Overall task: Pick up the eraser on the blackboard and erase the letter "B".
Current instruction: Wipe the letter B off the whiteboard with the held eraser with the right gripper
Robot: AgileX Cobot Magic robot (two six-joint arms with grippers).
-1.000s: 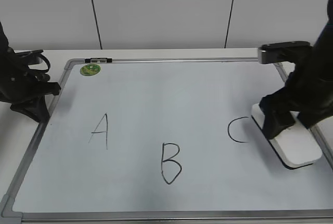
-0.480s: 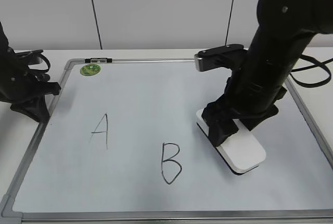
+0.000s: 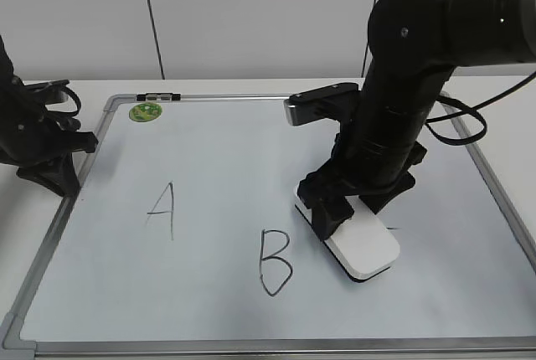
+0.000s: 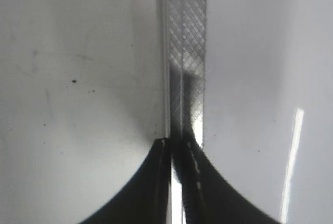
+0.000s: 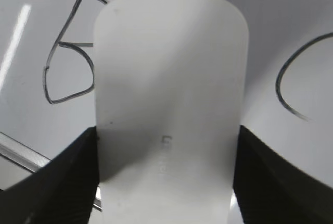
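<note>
— Toward the front edge of the whiteboard (image 3: 276, 138), right of centre: what was logged there?

— Item one, the eraser (image 3: 362, 245), white, rounded, held a little above the board. The right pincer (image 3: 347, 207) was clamped on its far end, one finger against each long side, as the right wrist view showed plainly (image 5: 169, 109).

— And the letter "B" (image 3: 275, 261)?

— Intact, near the front edge at the middle. The eraser was just to its right; the exterior view showed a narrow strip of bare board between them. In the right wrist view the eraser covered part of the letter's right side (image 5: 70, 73).

— Other marks?

— An "A" (image 3: 162, 209) toward the left edge. In the right wrist view, a curved stroke (image 5: 296, 81) lay on the eraser's other side.

— Fittings?

— A green round magnet (image 3: 145, 111) at the far left corner.

— The left pincer (image 3: 60, 165)?

— Parked at the left edge, beside the frame. Its wrist view showed the fingers (image 4: 158, 182) drawn together with nothing between them, above the frame's grey strip (image 4: 187, 52).

— The surface (image 3: 251, 86)?

— White, showing beyond the far edge of the board.
</note>
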